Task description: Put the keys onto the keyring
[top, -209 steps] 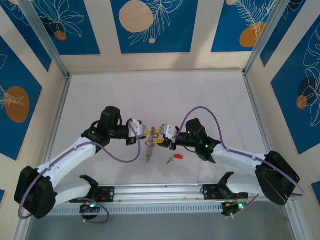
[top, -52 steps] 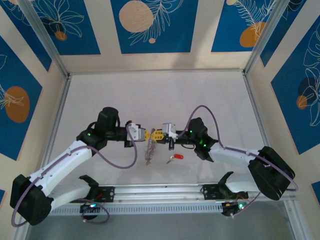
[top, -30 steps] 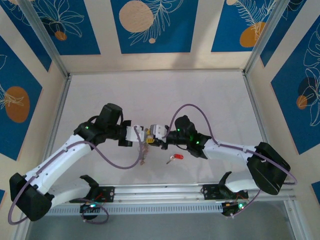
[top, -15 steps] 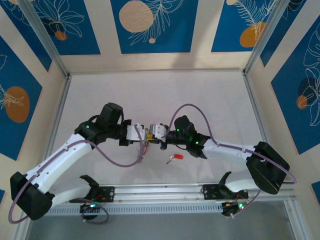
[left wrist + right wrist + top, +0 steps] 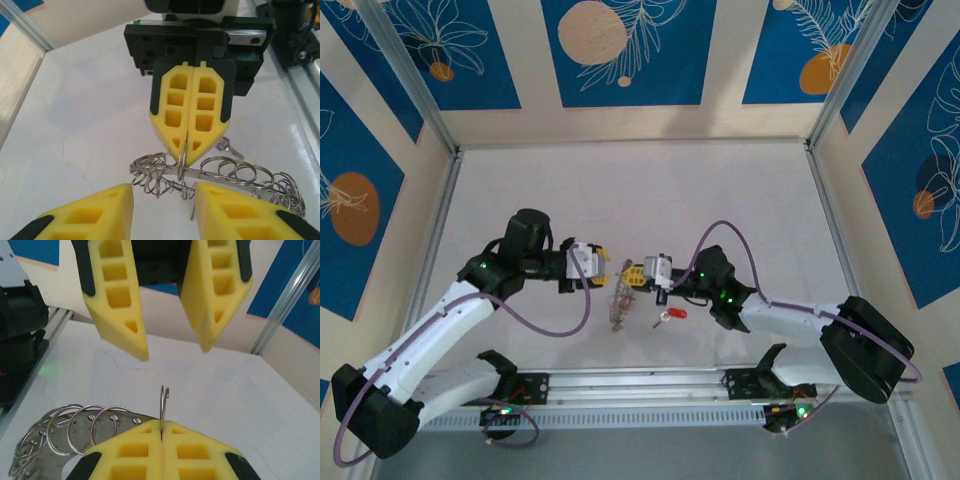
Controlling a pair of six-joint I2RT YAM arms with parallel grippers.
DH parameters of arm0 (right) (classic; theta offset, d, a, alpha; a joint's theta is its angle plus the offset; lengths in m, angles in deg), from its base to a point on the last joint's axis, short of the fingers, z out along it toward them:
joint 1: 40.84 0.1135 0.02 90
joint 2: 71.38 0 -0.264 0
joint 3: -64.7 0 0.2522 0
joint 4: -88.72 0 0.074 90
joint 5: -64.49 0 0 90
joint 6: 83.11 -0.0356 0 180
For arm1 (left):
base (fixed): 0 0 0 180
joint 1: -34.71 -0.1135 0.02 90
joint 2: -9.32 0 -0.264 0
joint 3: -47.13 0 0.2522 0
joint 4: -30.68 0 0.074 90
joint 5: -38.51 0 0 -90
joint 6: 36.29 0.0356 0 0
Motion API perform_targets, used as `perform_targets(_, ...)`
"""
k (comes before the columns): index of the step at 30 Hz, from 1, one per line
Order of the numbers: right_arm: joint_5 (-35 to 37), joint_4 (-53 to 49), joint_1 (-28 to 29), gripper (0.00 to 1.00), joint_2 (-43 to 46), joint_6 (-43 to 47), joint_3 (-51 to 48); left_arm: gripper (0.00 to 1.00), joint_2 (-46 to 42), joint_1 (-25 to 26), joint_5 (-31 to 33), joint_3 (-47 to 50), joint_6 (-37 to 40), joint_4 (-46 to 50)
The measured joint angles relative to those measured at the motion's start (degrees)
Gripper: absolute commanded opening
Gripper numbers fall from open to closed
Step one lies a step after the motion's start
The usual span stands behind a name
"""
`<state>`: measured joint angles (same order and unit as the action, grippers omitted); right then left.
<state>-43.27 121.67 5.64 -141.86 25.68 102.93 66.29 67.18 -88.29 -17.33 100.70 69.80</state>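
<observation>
Looking down on a white table, faintly cracked and evenly lit. Facing cream walls carrying blue panels with orange discs and white leaf drawings. Seeing metal posts rising at the far corners and a rail running along the near edge.

Scanning for print, and no word, number or logo comes up readable. The blue wall panels carry drawn leaves and orange discs (pictures, not lettering).

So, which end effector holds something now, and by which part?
The right end effector is shut on the keyring, pinching one thin wire loop. The left end effector is open, holding nothing.
</observation>
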Motion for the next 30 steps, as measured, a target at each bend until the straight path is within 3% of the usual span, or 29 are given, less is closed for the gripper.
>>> perform_targets(8,-2.64,2.16,0.0,0.0,0.15,2.29,0.0,0.25,2.82,0.0,-5.62,0.0,-0.2,-2.36)
perform_targets(20,-3.28,3.08,-0.02,0.0,-0.59,2.51,0.0,0.24,3.26,0.0,-6.95,0.31,0.07,-2.67)
perform_targets(30,-3.52,3.65,-0.5,0.0,-1.16,2.4,0.0,0.16,5.75,0.0,-8.22,0.42,1.81,-2.43)
